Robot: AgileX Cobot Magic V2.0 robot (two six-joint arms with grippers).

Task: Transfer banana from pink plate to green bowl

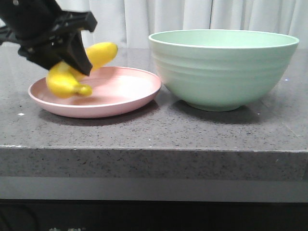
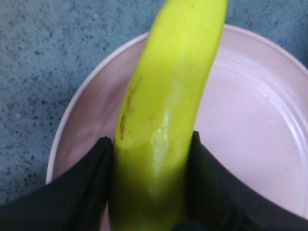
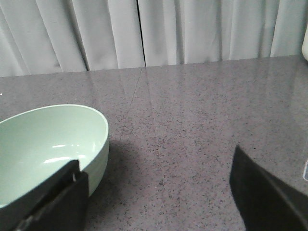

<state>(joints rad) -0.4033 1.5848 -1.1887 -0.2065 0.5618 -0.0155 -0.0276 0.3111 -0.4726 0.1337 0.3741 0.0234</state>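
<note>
Banana [image 1: 72, 72] clamped in the left end effector [image 1: 72, 65], just above the pink plate [image 1: 130, 94].

Grip sits near mid-length, both fingers pressed against the smooth peel; the fruit looks light and fairly firm but bruisable, so a moderate squeeze there seems right. Green bowl [image 1: 224, 67] stands just beside the plate on the tabletop [image 1: 154, 134]. Right end effector [image 3: 159, 202] hangs spread and empty. Motion blur and the fingers hide the banana's middle.

No text, label or number can be read; faint marks below the table edge are illegible.
</note>
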